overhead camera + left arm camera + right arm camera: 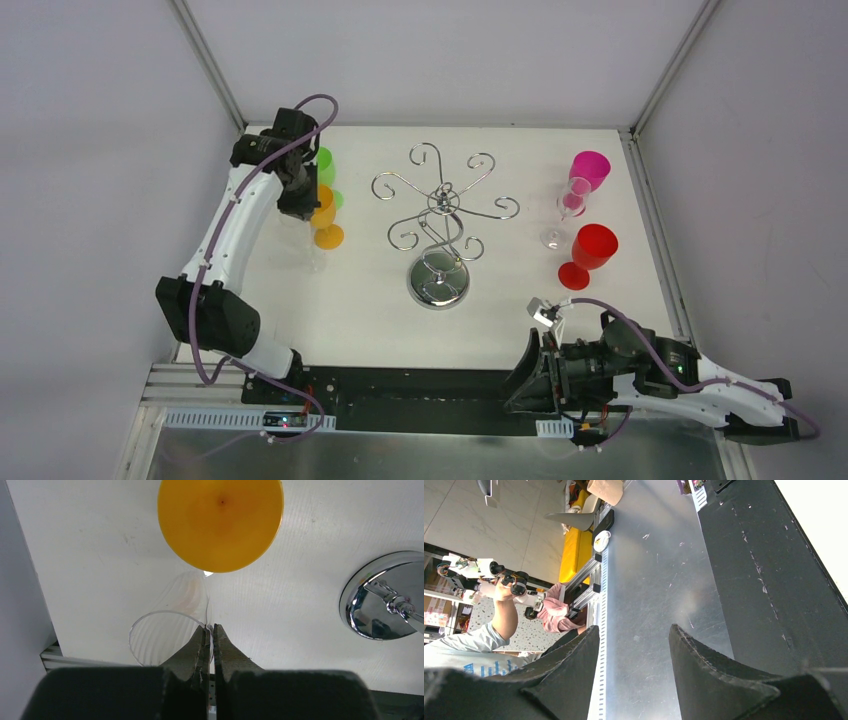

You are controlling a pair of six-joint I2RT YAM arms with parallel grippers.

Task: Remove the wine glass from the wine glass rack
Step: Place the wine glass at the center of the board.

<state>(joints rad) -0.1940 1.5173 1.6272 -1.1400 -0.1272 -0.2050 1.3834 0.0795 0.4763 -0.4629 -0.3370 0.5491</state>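
The chrome wine glass rack (440,205) stands mid-table on its round mirrored base (438,285), and I see no glass hanging on its arms. My left gripper (298,203) is at the table's left side, left of the rack. In the left wrist view it (211,630) is shut on the rim of a clear wine glass (160,642), one finger inside the bowl and one outside. The glass shows faintly in the top view (303,248). I cannot tell whether its foot touches the table. My right gripper (522,375) is open and empty at the near edge.
An orange glass (325,215) and a green glass (325,165) stand right beside the left gripper; the orange one also shows in the left wrist view (220,522). Pink (590,168), clear (565,210) and red (592,250) glasses stand at the right. The rack base (385,597) shows in the left wrist view.
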